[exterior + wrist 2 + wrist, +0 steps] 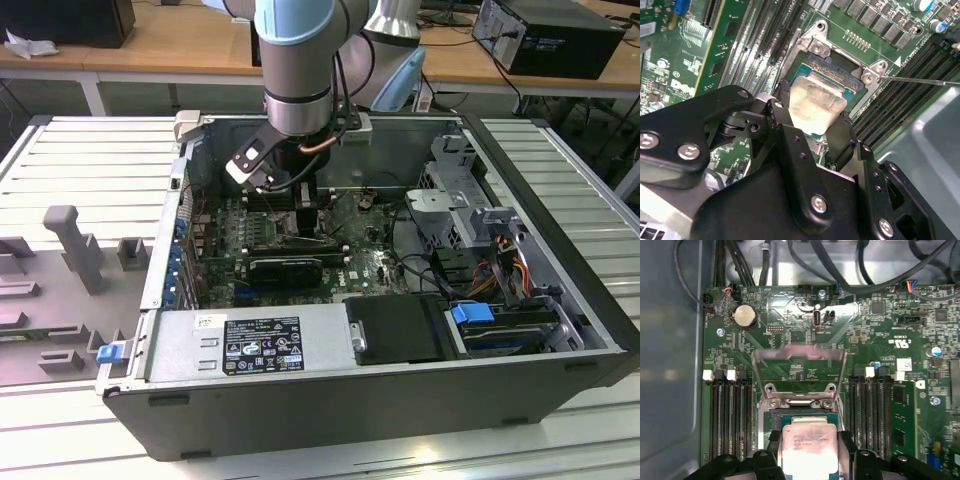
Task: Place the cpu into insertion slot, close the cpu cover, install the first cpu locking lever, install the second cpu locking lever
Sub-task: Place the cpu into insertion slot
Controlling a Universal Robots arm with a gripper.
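The cpu (807, 450), a square chip with a silver-grey top, is held between my gripper's (808, 439) two black fingers (846, 441), which press on its opposite edges. It hangs low over the insertion slot (774, 421), partly covering the dark socket frame (838, 61). In the second wrist view the cpu (815, 102) looks slightly tilted above the slot. The cpu cover (800, 354) stands raised on its hinge beyond the socket. A thin metal locking lever (920, 80) sticks out beside the socket. In the exterior view my gripper (300, 215) reaches down into the open computer case.
Long black memory slots (727, 415) flank the socket on both sides (870, 410). A coin battery (745, 316) and black cables (765, 260) lie past the raised cover. The case walls (540, 190), a drive cage (455, 195) and the power supply (250, 345) surround the board.
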